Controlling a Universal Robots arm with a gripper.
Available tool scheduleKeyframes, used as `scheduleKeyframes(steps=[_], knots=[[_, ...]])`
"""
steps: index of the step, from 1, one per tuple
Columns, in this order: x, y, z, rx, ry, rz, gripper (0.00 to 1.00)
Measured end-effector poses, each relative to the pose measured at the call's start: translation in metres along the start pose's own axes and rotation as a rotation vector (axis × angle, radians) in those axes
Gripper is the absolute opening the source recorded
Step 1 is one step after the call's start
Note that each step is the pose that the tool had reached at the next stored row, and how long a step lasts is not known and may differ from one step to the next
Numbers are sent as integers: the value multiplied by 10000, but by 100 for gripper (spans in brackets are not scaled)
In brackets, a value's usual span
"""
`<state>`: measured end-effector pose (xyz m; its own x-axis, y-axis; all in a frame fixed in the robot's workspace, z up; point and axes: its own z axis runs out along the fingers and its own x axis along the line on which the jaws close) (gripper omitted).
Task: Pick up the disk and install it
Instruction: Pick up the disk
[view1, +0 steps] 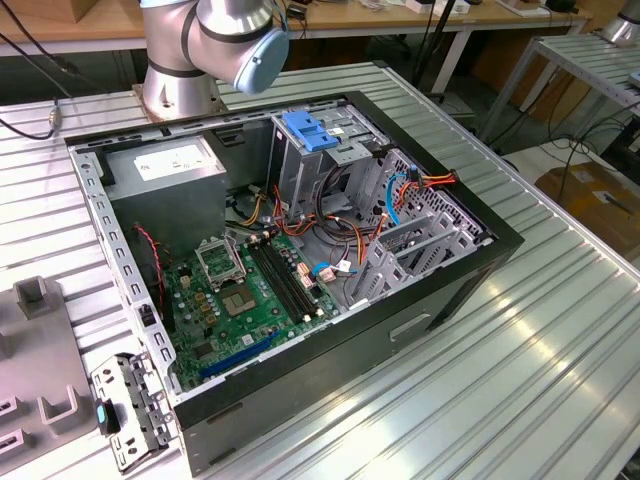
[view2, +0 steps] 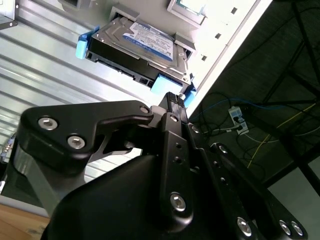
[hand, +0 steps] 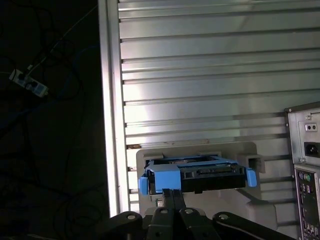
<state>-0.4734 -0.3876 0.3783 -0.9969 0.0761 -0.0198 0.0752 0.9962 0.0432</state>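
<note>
No grip on the disk (view2: 145, 42) yet. Standing on edge, connectors up, in a grey cradle (hand: 195, 148) on the ribbed table (hand: 210, 75), close to the table's edge and near the rear panel of the case (hand: 305, 165). Probably cradled so as to fix position and angle, with raised walls at the sides and the top left open for an approach. Blue rails (view2: 81, 47) clipped along both sides, apparently for sliding into a bay without screws.

Gripper (hand: 172, 193) lined up on that open top in both wrist views, tips right at a blue rail corner. Touching or just short of it, impossible to say. Jaws pressed together in the first wrist view, nothing pinched between them — by that look, not posed to span the disk.

In the exterior view, case lying on its side with the cover off and the insides facing up, presumably for reach from above. Drive cage (view1: 300, 175) just beside the power supply (view1: 165, 165), topped by a blue handle (view1: 310, 132) — judged the likely home for the disk. Free slot or not, impossible to tell from here.

Judged from all this, task at its very start: pickup not done, nothing installed.
</note>
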Motion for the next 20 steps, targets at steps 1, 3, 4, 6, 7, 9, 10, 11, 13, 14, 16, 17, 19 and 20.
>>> scheduleKeyframes(steps=[1,3,4,6,7,9,10,11,13,14,16,17,19,20], knots=[[0,0,0,0,1,-15,11],[0,0,0,-4,7,-169,11],[0,0,0,-10,21,-500,11],[0,0,1,-18,37,-873,11],[0,0,0,-21,45,-1049,11],[0,0,1,-28,61,-1419,11],[0,0,1,-32,69,-1603,11],[0,0,1,-36,77,-1788,11],[0,0,3,-45,101,-2334,11],[0,0,3,-46,110,-2517,11],[-1,-1,3,76,143,-2892,11],[-2,0,5,156,154,-2933,11],[-12,10,7,339,195,-2967,11],[-26,17,11,353,215,-2976,11]])
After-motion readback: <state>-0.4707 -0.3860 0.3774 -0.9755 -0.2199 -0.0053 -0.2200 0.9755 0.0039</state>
